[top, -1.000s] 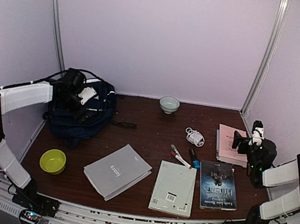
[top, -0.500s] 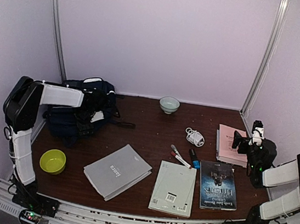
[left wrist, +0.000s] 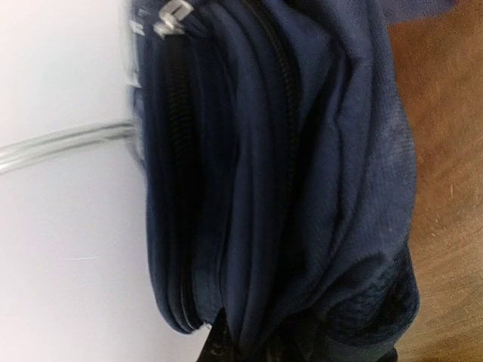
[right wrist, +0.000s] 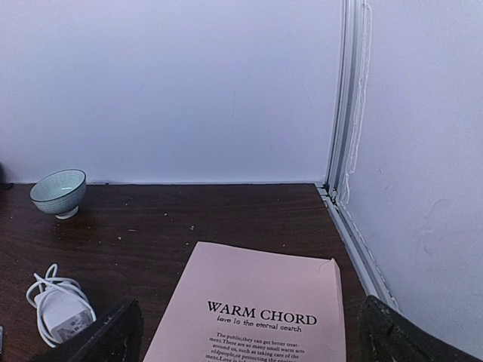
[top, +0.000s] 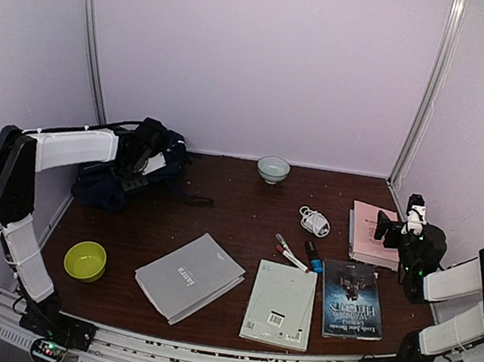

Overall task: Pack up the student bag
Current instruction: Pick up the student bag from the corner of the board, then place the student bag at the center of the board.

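Back-left corner of the bench [top: 237,220]: the student bag [top: 98,187] lies slumped vs. the left wall, navy cloth, w/ folds and a zip [left wrist: 179,188] filling the L wrist view. L tool [top: 135,160] sits right on the bag's upper end. Its jaws don't show in either view, so can't tell if it's pinching cloth or just pressed in. Bag looks soft & floppy, no frame. It's prob. light while unpacked, but it'll sag and fold wherever it's lifted, and thin cloth may slip out of a shallow pinch. Best hold, imo: a thick bit, e.g. a seam or zip edge by the main opening, so the mouth can be pulled wide. A loose strap [top: 197,200] trails onto the bench and could snag. Front-left: green bowl [top: 86,260]. Front-centre: grey book [top: 189,277], lying askew, then a pale book [top: 279,304] near it, w/ markers [top: 290,254] at its back edge. Back edge, centre: small pale bowl [top: 272,168]. Further R: coiled white cable [top: 314,220]. Front-right: dark book [top: 351,300], and behind it a pink book [top: 367,233] by the right edge. R tool [right wrist: 249,343] hangs over the pink book's near end, fingers [right wrist: 106,335] spread wide, nothing between them.
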`<state>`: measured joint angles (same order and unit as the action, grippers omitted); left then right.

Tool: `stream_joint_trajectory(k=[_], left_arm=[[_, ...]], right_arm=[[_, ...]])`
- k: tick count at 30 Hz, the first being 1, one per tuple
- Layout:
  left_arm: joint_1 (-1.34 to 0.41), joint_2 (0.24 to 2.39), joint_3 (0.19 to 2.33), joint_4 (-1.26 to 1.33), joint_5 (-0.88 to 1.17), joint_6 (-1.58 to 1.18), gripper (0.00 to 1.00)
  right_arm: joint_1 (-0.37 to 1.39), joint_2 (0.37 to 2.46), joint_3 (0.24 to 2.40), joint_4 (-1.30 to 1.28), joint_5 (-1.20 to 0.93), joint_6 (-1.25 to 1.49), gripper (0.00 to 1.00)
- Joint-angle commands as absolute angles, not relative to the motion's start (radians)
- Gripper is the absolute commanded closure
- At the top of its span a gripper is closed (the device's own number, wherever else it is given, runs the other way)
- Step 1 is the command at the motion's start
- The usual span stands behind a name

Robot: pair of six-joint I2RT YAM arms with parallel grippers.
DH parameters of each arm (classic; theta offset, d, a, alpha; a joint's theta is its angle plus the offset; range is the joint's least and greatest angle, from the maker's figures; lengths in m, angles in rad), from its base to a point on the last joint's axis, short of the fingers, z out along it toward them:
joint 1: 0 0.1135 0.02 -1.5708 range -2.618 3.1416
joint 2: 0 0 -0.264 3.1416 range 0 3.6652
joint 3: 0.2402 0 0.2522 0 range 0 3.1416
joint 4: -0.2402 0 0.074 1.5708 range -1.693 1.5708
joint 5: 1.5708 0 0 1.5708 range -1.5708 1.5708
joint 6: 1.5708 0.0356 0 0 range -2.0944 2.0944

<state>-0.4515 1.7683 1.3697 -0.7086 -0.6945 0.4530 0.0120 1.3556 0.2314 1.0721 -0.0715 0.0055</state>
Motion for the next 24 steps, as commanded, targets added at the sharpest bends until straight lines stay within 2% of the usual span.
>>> stream_joint_trajectory(k=[1,3,8,11,13,15,24], left_arm=[[-0.589,1.627,1.475,-0.549,-0.778,0.522,1.00],[-0.652,1.594,1.504,-0.579,-0.746,0.507,1.00],[-0.794,1.576,1.619,-0.840,-0.640,0.335,1.00],[-0.848,1.565,1.643,-0.947,-0.401,0.224,1.00],[-0.861,1.537,1.611,-0.954,-0.195,0.169,1.00],[-0.876,1.512,1.572,-0.955,-0.087,0.124,1.00],[-1.059,1.467,1.429,-0.954,0.124,0.138,1.00]], right_arm=[[0.018,1.361,0.251,1.095,-0.074,0.003,0.00],[0.019,1.362,0.251,1.095,-0.074,0.003,0.00],[0.018,1.362,0.249,1.095,-0.074,0.003,0.00],[0.018,1.362,0.250,1.095,-0.074,0.003,0.00],[0.019,1.361,0.250,1.095,-0.074,0.003,0.00],[0.020,1.361,0.250,1.095,-0.074,0.003,0.00],[0.018,1.361,0.248,1.098,-0.074,0.003,0.00]])
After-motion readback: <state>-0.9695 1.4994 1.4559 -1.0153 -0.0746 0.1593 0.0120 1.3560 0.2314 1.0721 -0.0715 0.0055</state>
